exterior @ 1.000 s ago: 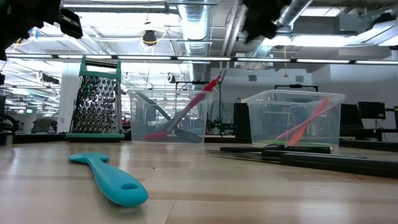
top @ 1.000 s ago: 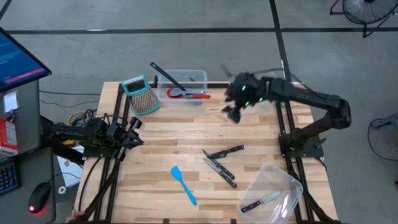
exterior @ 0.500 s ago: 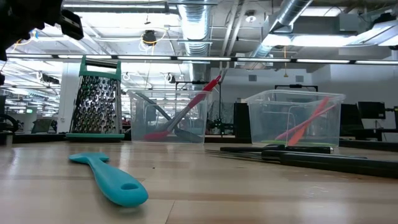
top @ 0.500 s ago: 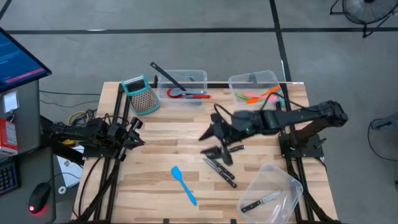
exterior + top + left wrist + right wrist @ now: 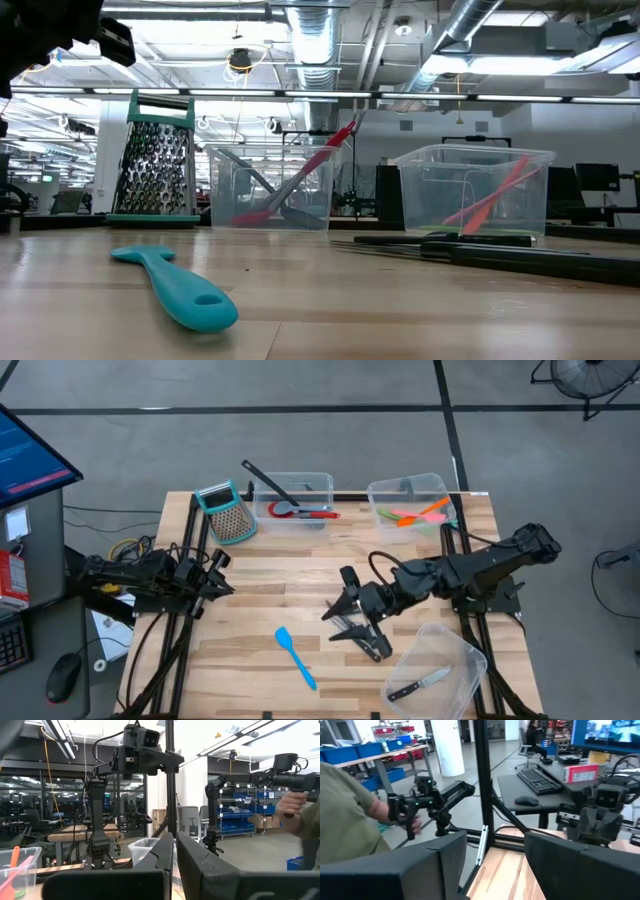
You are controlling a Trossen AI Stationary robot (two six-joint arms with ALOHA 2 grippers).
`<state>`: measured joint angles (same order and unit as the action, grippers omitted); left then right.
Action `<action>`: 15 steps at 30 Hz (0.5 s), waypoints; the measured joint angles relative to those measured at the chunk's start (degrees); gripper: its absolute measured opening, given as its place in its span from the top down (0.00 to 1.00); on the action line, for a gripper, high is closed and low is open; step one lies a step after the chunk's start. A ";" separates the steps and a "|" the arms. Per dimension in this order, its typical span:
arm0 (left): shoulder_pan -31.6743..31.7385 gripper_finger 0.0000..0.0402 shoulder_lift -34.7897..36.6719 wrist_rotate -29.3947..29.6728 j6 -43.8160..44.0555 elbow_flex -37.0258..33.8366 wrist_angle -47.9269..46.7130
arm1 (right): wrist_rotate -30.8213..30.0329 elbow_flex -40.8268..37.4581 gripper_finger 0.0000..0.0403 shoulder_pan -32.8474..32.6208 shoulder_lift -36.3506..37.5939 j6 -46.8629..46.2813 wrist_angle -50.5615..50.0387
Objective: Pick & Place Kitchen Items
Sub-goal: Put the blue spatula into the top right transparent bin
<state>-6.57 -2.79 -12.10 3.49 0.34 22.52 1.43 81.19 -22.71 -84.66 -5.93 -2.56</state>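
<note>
A: Bench (image 5: 260,575) layout?
B: Right gripper (image 5: 345,608) high over mid-bench, fingers half open, above the black-handled knives (image 5: 362,641) — nothing held. Left gripper (image 5: 215,572) parked at the left edge, fingers nearly together.
A: Other items?
B: Blue spatula (image 5: 296,656) near the front edge; one knife (image 5: 419,684) in the tipped bin (image 5: 447,650) at the front-right corner — red-headed spatula (image 5: 300,511) in a back-edge bin (image 5: 318,483).
</note>
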 joint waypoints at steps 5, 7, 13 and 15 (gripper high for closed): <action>0.00 0.98 0.00 0.01 0.00 0.00 0.45 | -1.90 0.00 0.55 -1.83 0.00 0.34 0.23; 0.00 0.98 -0.05 0.00 0.00 0.00 1.46 | -1.89 -0.01 0.57 -2.31 0.00 0.34 0.33; -0.60 0.98 -0.11 -1.47 8.06 0.00 7.81 | -2.10 0.00 0.60 -3.46 0.00 0.37 0.20; -0.66 0.98 -0.34 -1.00 9.44 0.00 10.20 | -1.93 0.00 0.60 -3.64 0.00 0.48 -0.17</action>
<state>-7.22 -3.13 -13.10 12.93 0.34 32.73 -0.50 81.19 -26.35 -84.66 -5.45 -2.72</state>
